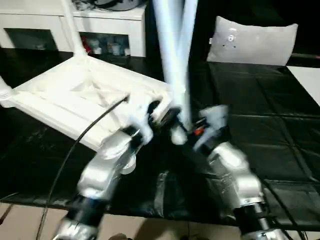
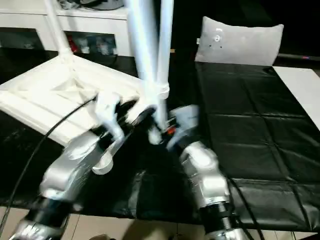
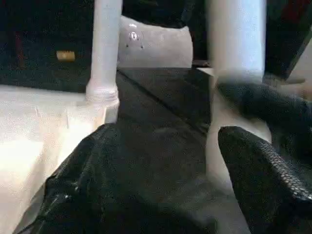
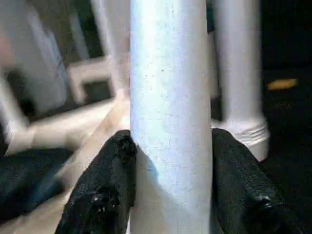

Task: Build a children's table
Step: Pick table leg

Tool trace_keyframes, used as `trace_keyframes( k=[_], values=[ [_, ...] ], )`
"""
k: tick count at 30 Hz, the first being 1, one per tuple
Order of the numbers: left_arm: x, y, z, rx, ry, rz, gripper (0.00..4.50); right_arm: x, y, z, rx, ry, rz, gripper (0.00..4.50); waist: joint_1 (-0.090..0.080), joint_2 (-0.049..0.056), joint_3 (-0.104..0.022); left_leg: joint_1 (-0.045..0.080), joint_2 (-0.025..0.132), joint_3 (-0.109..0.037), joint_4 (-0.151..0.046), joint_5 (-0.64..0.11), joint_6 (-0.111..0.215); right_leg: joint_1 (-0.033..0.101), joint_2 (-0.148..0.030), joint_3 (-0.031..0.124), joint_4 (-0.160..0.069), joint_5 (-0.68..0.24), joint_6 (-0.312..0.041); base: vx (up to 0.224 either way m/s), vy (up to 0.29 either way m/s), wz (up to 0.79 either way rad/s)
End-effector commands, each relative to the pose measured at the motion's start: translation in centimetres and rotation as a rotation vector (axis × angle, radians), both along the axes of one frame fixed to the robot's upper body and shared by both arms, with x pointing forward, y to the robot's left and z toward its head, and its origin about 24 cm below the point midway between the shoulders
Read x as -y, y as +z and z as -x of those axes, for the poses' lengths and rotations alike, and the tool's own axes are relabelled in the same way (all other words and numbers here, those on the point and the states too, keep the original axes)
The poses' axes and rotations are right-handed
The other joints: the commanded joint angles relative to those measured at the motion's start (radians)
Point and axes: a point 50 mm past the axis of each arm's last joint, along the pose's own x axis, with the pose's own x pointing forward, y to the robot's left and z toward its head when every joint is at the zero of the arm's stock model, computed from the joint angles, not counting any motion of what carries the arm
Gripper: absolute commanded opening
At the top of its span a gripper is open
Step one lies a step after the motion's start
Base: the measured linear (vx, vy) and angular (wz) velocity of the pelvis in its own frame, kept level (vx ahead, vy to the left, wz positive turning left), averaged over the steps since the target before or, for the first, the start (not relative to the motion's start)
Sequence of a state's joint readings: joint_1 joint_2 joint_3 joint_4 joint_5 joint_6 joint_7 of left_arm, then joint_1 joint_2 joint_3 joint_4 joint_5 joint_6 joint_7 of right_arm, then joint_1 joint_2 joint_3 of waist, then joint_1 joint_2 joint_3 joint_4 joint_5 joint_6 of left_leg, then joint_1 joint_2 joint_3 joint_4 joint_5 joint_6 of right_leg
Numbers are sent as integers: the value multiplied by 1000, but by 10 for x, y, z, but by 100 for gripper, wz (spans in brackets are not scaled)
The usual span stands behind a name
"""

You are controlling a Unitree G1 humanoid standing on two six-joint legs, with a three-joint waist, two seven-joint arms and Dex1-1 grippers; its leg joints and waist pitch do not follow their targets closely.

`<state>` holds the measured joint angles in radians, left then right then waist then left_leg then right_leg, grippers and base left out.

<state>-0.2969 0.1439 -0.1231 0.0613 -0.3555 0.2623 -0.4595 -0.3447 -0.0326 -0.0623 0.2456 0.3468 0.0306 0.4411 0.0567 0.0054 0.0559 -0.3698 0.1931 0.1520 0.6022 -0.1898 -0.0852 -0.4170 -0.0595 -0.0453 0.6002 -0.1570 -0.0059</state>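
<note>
The children's table top lies upside down on the black cover, ribs up. One white leg stands in its far corner. Another leg stands in the right corner socket, its collar showing. My right gripper is shut on a third leg, holding it upright just in front of that corner; its fingers press both sides. The leg's lower end shows just below the grippers. My left gripper hovers beside the same corner, its fingers spread open with nothing between them.
A white cabinet with glass doors stands behind the table top. A grey cushion leans at the back right, and a flat white board lies at the right edge. A black cable trails over my left forearm.
</note>
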Motion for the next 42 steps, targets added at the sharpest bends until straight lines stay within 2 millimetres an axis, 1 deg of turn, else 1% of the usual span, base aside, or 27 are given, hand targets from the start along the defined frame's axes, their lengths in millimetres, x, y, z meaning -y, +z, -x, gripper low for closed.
trace_keyframes(
  k=[1, 4, 5, 6, 7, 9, 10, 11, 12, 13, 14, 15, 16, 17, 18, 19, 21, 22, 24, 28, 29, 30, 32, 33, 35, 38, 42],
  values=[
    [7, 11, 2, 15, -64, 84, 392, 2, 11, -3, 34, -9, -49, 188, -4, 8, -67, 9, 21, 5, -78, -271, 3, 48, -53, 34, -76, -323, -148, 0, 0, 0],
    [-3, 17, -2, 21, -9, 137, 413, 7, 17, -2, 25, 52, -100, 188, -5, 9, -65, 4, 19, 5, -79, -269, 6, 57, -52, 33, -74, -306, -151, 0, 0, 0],
    [-5, 18, -5, 19, 14, 142, 420, 7, 18, -1, 24, 71, -106, 188, -4, 7, -66, 5, 18, 6, -77, -263, 10, 56, -53, 33, -77, -305, -150, 0, 0, 0],
    [-13, 19, -13, -6, 87, 153, 423, 6, 20, 2, 34, 116, -110, 188, -5, 7, -66, 5, 17, 7, -77, -260, 12, 57, -51, 33, -76, -304, -149, 0, 0, 0],
    [-23, 20, -24, -34, 176, 142, 423, 3, 23, 5, 42, 179, -115, 188, -5, 7, -66, 5, 14, 7, -74, -251, 16, 58, -48, 31, -77, -306, -139, 0, 0, 0],
    [-32, 21, -32, -50, 252, 115, 423, 0, 26, 9, 49, 237, -118, 188, -3, 5, -66, 3, 12, 4, -75, -244, 20, 63, -49, 29, -79, -325, -120, 0, 0, 0],
    [-35, 24, -39, -38, 260, 54, 423, -4, 25, 12, 46, 294, -93, 188, -6, 3, -65, -1, 10, 3, -76, -237, 23, 64, -48, 28, -82, -338, -111, 0, 0, 0],
    [-36, 27, -43, -32, 264, 24, 423, -6, 25, 14, 43, 325, -78, 188, -3, 7, -66, 5, 12, 2, -76, -236, 23, 58, -48, 27, -84, -365, -96, 0, 0, 0],
    [-37, 31, -48, -23, 269, -8, 423, -8, 24, 16, 41, 353, -58, 188, -5, 6, -66, 5, 13, 1, -76, -237, 22, 58, -50, 28, -83, -369, -96, 0, 0, 0],
    [-35, 38, -53, -9, 250, -28, 423, -11, 23, 17, 43, 378, -40, 188, -3, 7, -69, 5, 14, 1, -74, -222, 19, 58, -54, 29, -82, -359, -104, 0, 0, 0],
    [-35, 39, -53, -7, 247, -28, 423, -11, 23, 17, 42, 378, -40, 188, -3, 7, -70, 5, 14, 2, -73, -211, 19, 57, -54, 30, -80, -341, -112, 0, 0, 0],
    [-27, 48, -56, 18, 186, -31, 423, -12, 21, 17, 28, 389, -35, 188, 2, 7, -73, 4, 17, 2, -71, -178, 19, 58, -55, 31, -71, -272, -145, 0, 0, 0],
    [-21, 53, -57, 30, 142, -32, 423, -13, 20, 17, 26, 392, -20, 187, 3, 6, -73, 3, 18, 2, -72, -170, 18, 58, -56, 32, -69, -253, -155, 0, 0, 0],
    [-15, 57, -56, 44, 93, -34, 423, -13, 19, 17, 23, 392, -6, 187, 6, 10, -74, 4, 19, 2, -71, -169, 17, 57, -56, 32, -67, -240, -165, 0, 0, 0],
    [-2, 65, -53, 68, -7, -46, 423, -14, 16, 17, 13, 397, 34, 187, 9, 7, -73, 6, 18, 6, -70, -173, 20, 56, -57, 32, -68, -229, -178, 0, 0, 0],
    [5, 69, -49, 87, -67, -54, 423, -13, 14, 17, 8, 388, 56, 187, 14, 9, -74, 4, 21, 4, -71, -161, 15, 59, -60, 33, -62, -215, -187, 0, 0, 0],
    [9, 71, -46, 97, -101, -59, 423, -12, 14, 17, 4, 383, 69, 187, 13, 7, -73, 1, 19, 6, -70, -162, 17, 62, -59, 33, -63, -200, -194, 0, 0, 0],
    [16, 75, -40, 114, -170, -60, 423, -10, 11, 14, -11, 354, 108, 187, 14, 9, -74, 1, 20, 4, -70, -157, 12, 65, -61, 33, -58, -197, -193, 0, 0, 0],
    [30, 82, -26, 148, -294, -63, 423, -6, 4, 10, -35, 309, 196, 187, 12, 7, -72, 0, 17, 6, -70, -167, 8, 64, -60, 32, -62, -221, -191, 0, 0, 0],
    [44, 84, -15, 172, -380, -93, 423, -4, 1, 8, -70, 315, 237, 187, 6, 5, -66, 3, 17, 8, -72, -209, 6, 60, -59, 33, -75, -324, -175, 0, 0, 0],
    [46, 83, -14, 173, -384, -104, 423, -5, 1, 8, -80, 311, 237, 187, 6, 5, -65, 5, 18, 8, -72, -221, 8, 57, -57, 33, -78, -338, -171, 0, 0, 0],
    [46, 81, -15, 175, -378, -120, 423, -6, 2, 8, -73, 324, 238, 187, 3, -4, -65, 0, 16, 7, -73, -220, 11, 62, -56, 31, -78, -343, -161, 0, 0, 0],
    [45, 79, -16, 185, -367, -152, 423, -8, 5, 9, -60, 334, 242, 187, 5, 0, -67, 1, 16, 7, -72, -219, 11, 61, -57, 31, -78, -350, -150, 0, 0, 0],
    [45, 78, -17, 195, -362, -171, 423, -8, 5, 9, -62, 342, 244, 187, -1, -2, -64, -4, 14, 5, -74, -221, 12, 63, -55, 29, -81, -374, -130, 0, 0, 0],
    [43, 78, -18, 200, -349, -181, 423, -10, 5, 9, -55, 346, 261, 187, -3, 0, -66, 0, 14, 5, -71, -224, 9, 60, -57, 30, -84, -404, -118, 0, 0, 0],
    [35, 86, -15, 221, -373, -136, 423, -6, 11, 6, -51, 306, 197, 186, -4, 2, -67, -1, 15, 6, -72, -204, 11, 58, -54, 31, -80, -359, -135, 0, 0, 0],
    [29, 92, -1, 202, -482, -43, 423, 1, 12, 4, -60, 256, 164, 186, -2, 6, -70, 4, 19, 6, -71, -195, 5, 58, -55, 32, -67, -277, -181, 0, 0, 0]
  ],
)
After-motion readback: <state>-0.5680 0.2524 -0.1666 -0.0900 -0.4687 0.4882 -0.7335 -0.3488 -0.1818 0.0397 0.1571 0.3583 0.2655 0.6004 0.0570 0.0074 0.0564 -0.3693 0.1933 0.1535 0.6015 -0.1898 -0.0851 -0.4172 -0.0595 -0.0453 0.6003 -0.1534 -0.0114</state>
